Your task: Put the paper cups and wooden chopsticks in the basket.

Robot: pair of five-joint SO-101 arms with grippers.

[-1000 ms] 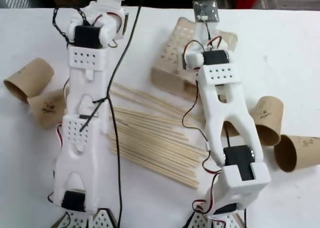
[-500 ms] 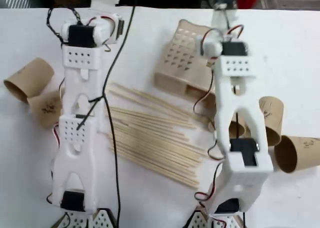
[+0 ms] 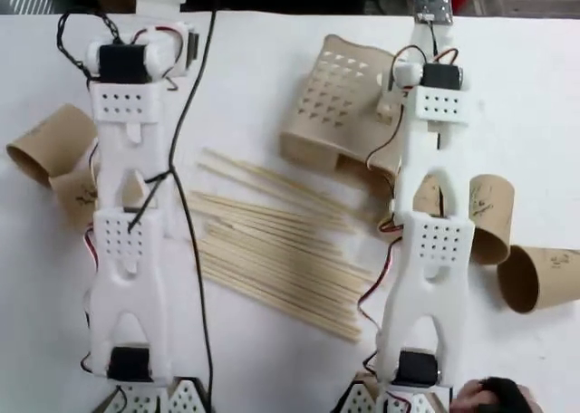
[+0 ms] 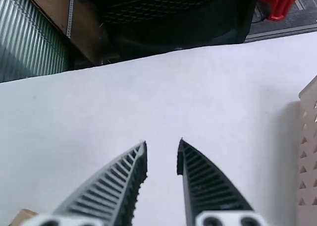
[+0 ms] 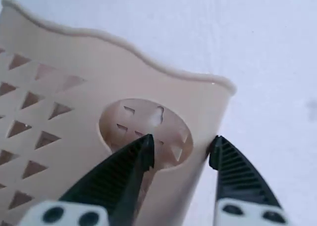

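Paper cups (image 3: 50, 143) are noted lying on their sides on the white table (image 3: 272, 42), none inside the basket (image 3: 337, 105). Two are seen at 9 o'clock from the chopsticks (image 3: 281, 250), one partly covered by the left arm (image 3: 127, 241). Two more are seen at 3 o'clock, just beyond the right arm (image 3: 439, 241). The chopsticks are spread loose on the table between the arms. The basket is found at 1 o'clock from them, a perforated wall turned upward. Left gripper (image 4: 162, 145) is held narrowly parted over bare table, nothing gripped. Right gripper (image 5: 182, 141) is spread wider at the basket's end wall, one finger (image 5: 124, 171) across the handle cut-out (image 5: 148, 119), the other past the wall's edge. Contact cannot be told.
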